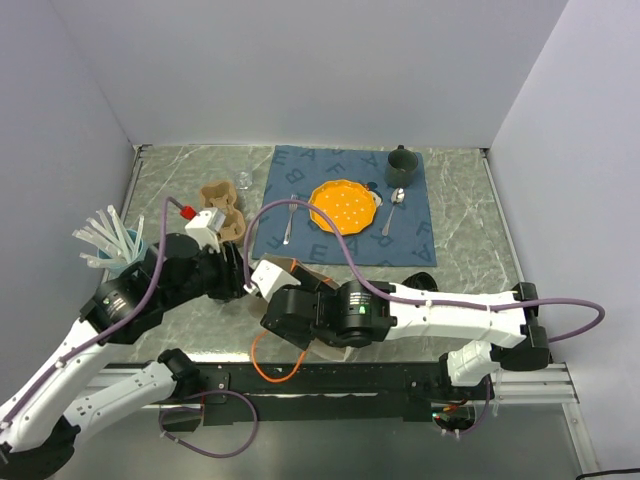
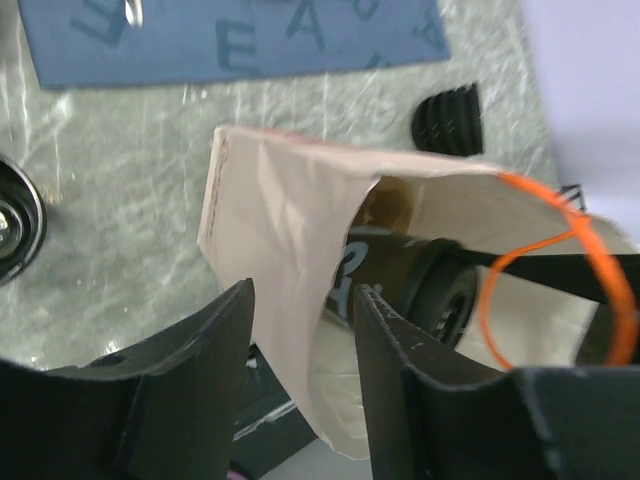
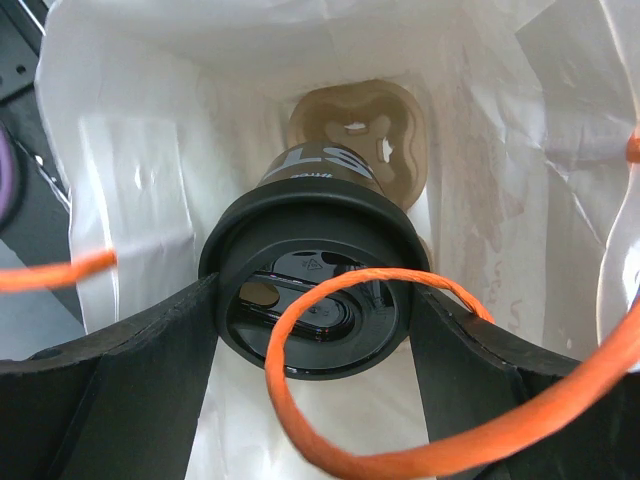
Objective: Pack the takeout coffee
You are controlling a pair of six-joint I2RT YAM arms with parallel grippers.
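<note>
1. The paper bag [image 2: 270,230] sits at the near edge of the table [image 1: 180,180], between the two arms.
2. At the bag's mouth the left gripper [image 2: 305,295] straddles one wall. Its jaws are parted, with the paper in the gap and not pinched flat.
3. The right gripper [image 3: 312,305] reaches into the bag. Its fingers press either side of the takeout coffee [image 3: 300,225] at the lid's rim, gripping it.
4. The coffee is a small, dark, tapered cup with pale lettering on its side. It is capped by a round black lid with a recessed centre.
5. A loop of orange cord [image 3: 60,272] crosses in front of that lid.
6. Deeper in the bag, under the cup, lies a tan moulded tray [image 3: 400,130]. Whether the cup stands in it cannot be told.
7. Just beyond the bag on the right, a black ribbed lid [image 2: 450,120] lies on the table.
8. Behind the bag is a blue placemat [image 1: 300,170] with an orange plate [image 1: 343,206], a fork [image 1: 290,222], a spoon [image 1: 393,208] and a green mug [image 1: 401,165].
9. Left of the bag and farther back are a second tan carrier [image 1: 222,198] and a light blue cup of straws [image 1: 120,245].
</note>
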